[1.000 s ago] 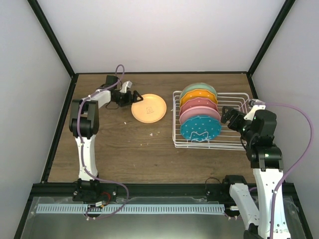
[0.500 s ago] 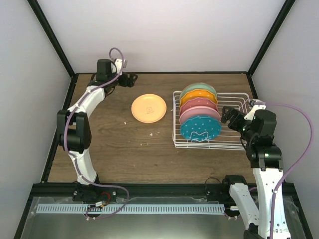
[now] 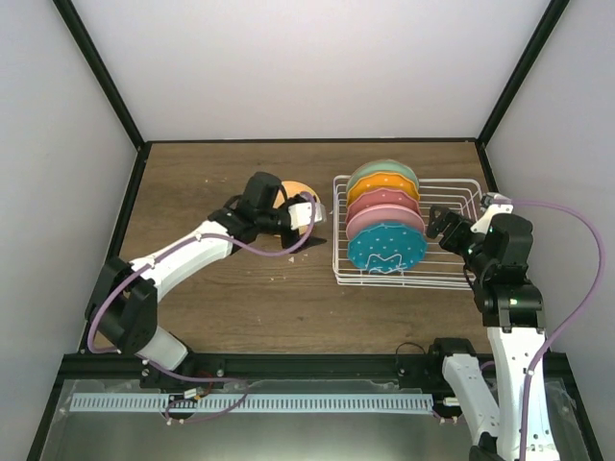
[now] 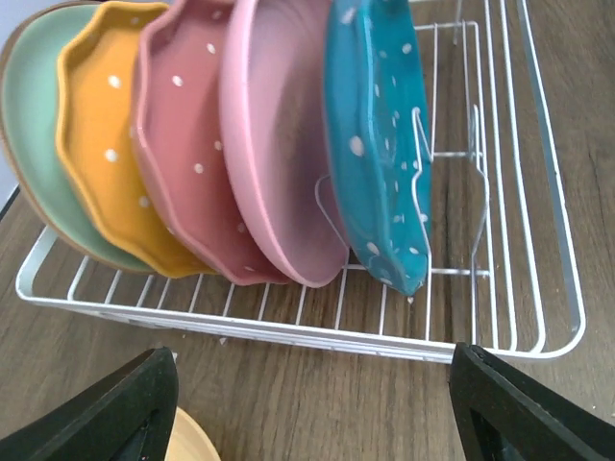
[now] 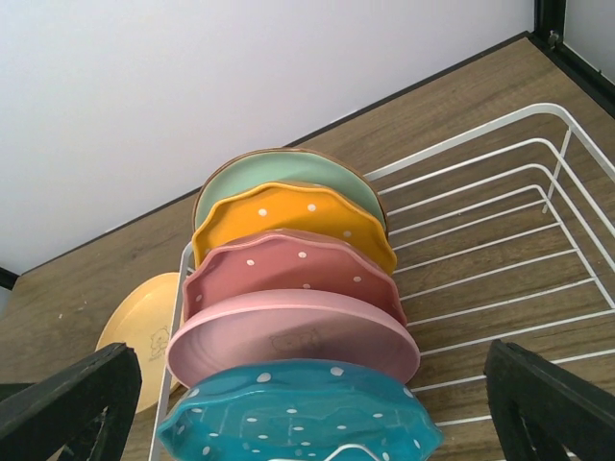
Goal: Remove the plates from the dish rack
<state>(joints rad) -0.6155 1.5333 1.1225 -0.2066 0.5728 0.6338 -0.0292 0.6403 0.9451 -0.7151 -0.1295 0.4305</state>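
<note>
Swinging in from the far left corner of the counter [image 3: 269, 307], the left tool [image 3: 307, 221] had crossed above the peach plate [image 3: 296, 189], which lay flat at nine o'clock of the dish rack [image 3: 404, 281]. I judged five plates in, one to go. The right tool [image 3: 443, 229] had not shifted from the rack's three o'clock.

From the left wrist, my fingers [image 4: 125, 408] were spread wide and empty, with the peach plate nearest at seven o'clock, likely the next pick.

From the right wrist, that tool also gaped wide, holding nothing, with five plates upright ahead.
</note>
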